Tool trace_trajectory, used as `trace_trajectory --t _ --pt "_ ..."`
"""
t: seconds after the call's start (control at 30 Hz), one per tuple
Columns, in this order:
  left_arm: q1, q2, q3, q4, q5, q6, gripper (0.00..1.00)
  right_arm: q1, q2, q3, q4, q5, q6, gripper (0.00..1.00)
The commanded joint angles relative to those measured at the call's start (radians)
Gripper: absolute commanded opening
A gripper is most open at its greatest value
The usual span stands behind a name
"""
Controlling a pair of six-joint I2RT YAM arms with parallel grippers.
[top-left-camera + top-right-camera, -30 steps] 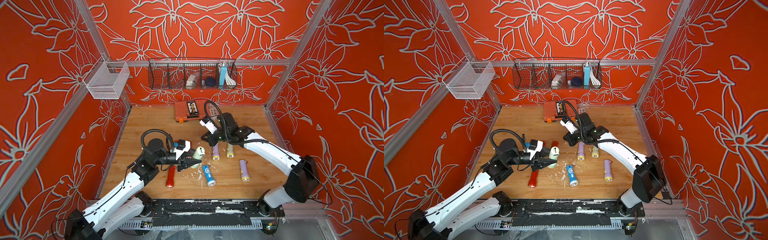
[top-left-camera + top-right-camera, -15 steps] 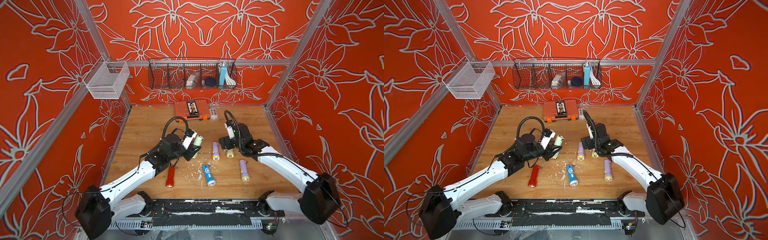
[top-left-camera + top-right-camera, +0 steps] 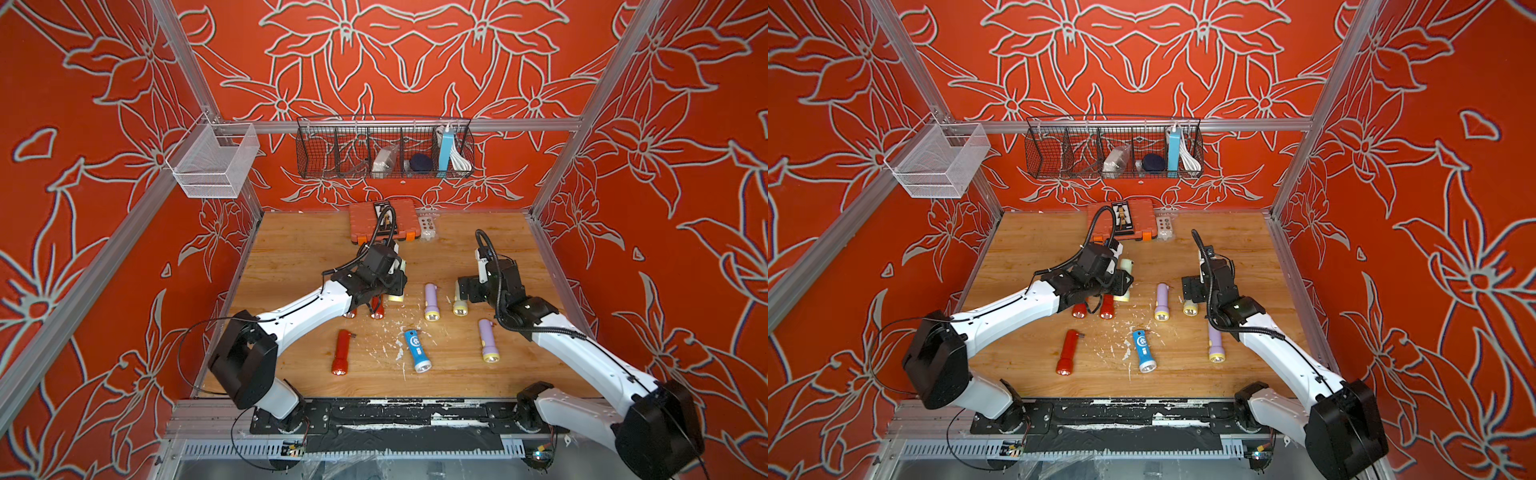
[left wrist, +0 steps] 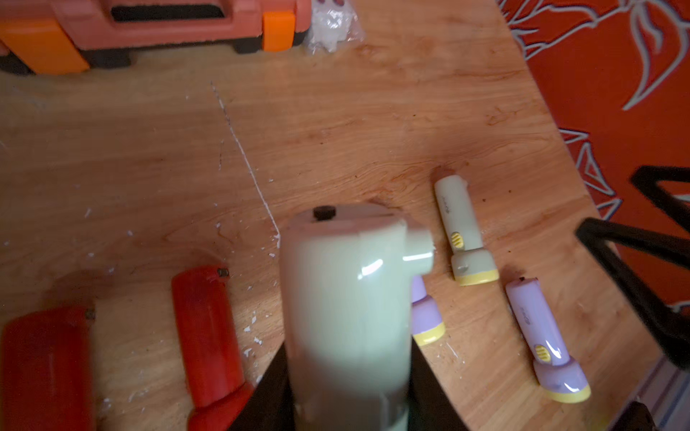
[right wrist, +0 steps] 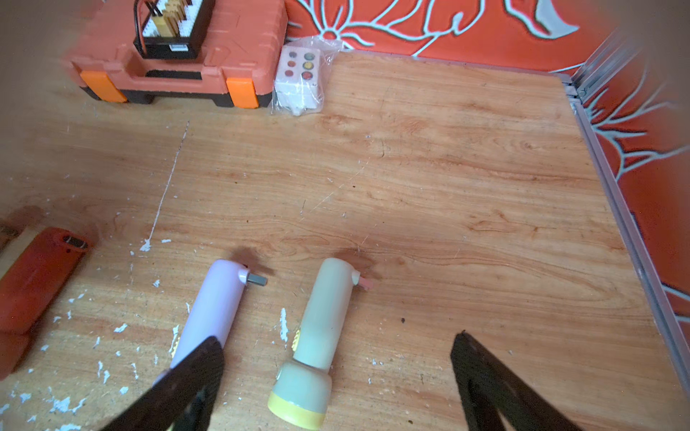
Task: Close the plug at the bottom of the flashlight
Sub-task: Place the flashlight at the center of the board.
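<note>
Pale-green plastic fills the left wrist view. The held flashlight (image 4: 347, 298) is pinched in the left gripper (image 3: 395, 286), with its base end pointing away from the wrist. It hangs low near the middle of the tabletop (image 3: 299, 249), just beside two red flashlights (image 4: 205, 321); I cannot tell whether it touches the wood. A second ago this arm reached across from the left edge, and the right gripper, pressed together, was close by the flashlight. Since then the left arm has swung round to point toward the back edge, keeping its grip and moving lower and farther back. The right gripper (image 5: 338, 339) has drawn off toward the right edge and spread wide. It holds nothing and hangs over a lavender flashlight (image 5: 213, 309) and a second pale-green flashlight (image 5: 321, 317), both lying on the wood. The side stub (image 4: 418, 253) at the held flashlight's base shows no bare metal, whereas the lavender one has a grey plug (image 5: 257, 280) sticking out. So the held one's plug looks folded shut, though blur leaves some doubt. I judge this flashlight finished and about to be set down in the row, and the two under the open jaws look next.
</note>
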Motion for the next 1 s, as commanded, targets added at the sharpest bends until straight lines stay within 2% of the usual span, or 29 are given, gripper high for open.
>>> trace_trajectory --t 0.0,0.4,0.6,0.97 --pt "-0.013 0.061 0.065 -0.119 -0.044 -0.083 0.0 -0.01 -0.022 -0.018 0.035 0.015 0.032 0.98" --pt "-0.031 0.29 0.196 -0.205 -0.022 -0.11 0.0 -0.02 -0.023 -0.018 0.032 -0.015 0.045 0.98" --pt "-0.031 0.409 0.323 -0.296 0.002 -0.106 0.05 -0.023 -0.019 -0.018 0.032 -0.025 0.051 0.98" --pt "-0.032 0.473 0.368 -0.341 0.001 -0.114 0.12 -0.026 -0.043 -0.018 0.028 -0.026 0.063 0.98"
